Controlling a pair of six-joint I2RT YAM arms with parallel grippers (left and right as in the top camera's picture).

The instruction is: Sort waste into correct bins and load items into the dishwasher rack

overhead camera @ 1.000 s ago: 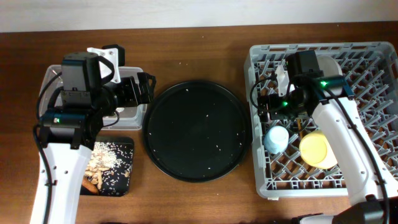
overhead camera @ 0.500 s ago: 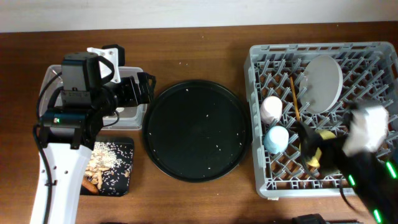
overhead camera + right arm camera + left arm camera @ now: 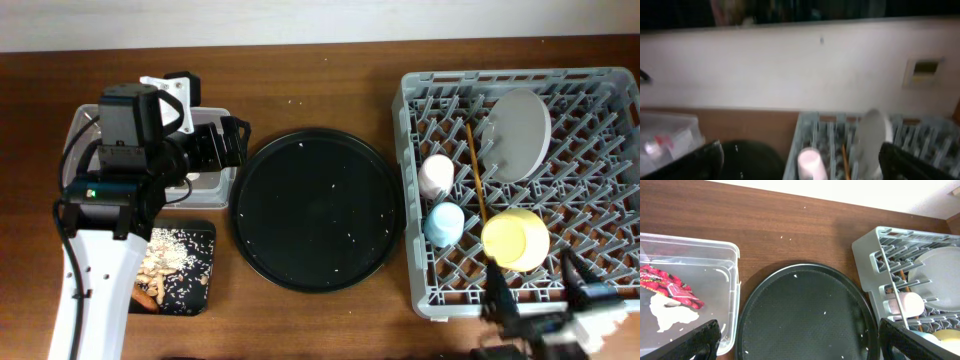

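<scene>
All the dishes sit in the dishwasher rack [image 3: 500, 76], so we judge the loading done. The round black tray [image 3: 310, 200] in the middle carries only pale crumbs [image 3: 350, 235]. The clear tub [image 3: 695, 241] holds the red wrapper [image 3: 670, 282] and white tissue [image 3: 667, 315], kept apart from food. The plate [image 3: 518, 135] leans upright between pegs to drain. The small black tray [image 3: 203, 270] takes the scraps [image 3: 165, 260] and carrot piece [image 3: 147, 295]. The yellow bowl [image 3: 515, 240], pink cup [image 3: 436, 175] and blue cup [image 3: 443, 223] look mouth-down, and the chopsticks [image 3: 473, 170] lie along a peg row. The left gripper [image 3: 232, 143] hovers at the tub's edge, jaws wide and empty. The right gripper [image 3: 535, 300], at the rack's near edge, is likewise spread, holding nothing.
</scene>
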